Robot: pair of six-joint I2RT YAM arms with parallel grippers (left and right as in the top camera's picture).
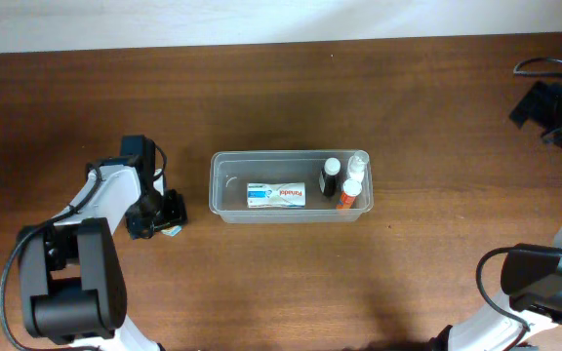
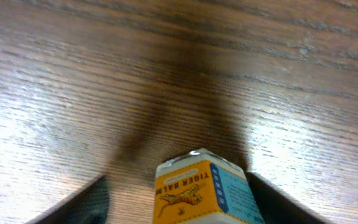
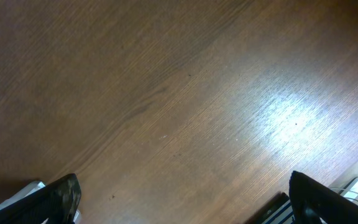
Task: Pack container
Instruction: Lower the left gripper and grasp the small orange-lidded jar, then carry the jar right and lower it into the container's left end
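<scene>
The clear container [image 1: 219, 185] stands at the middle of the table. Inside it lie a white-and-blue box [image 1: 275, 195] and three small bottles [image 1: 344, 180] at its right end. Left of the container, my left gripper [image 1: 169, 216] reaches down to the table around a small orange-and-blue Tiger Balm box [image 2: 201, 190]. In the left wrist view my left gripper [image 2: 176, 190] has its right finger against the box, while a gap shows between the box and the left finger. My right gripper [image 3: 182, 186] stands wide open over bare wood.
The right arm's base [image 1: 544, 278] stands at the table's right front. Black cables and gear [image 1: 549, 102] lie at the far right edge. A striped object [image 3: 278, 211] shows low in the right wrist view.
</scene>
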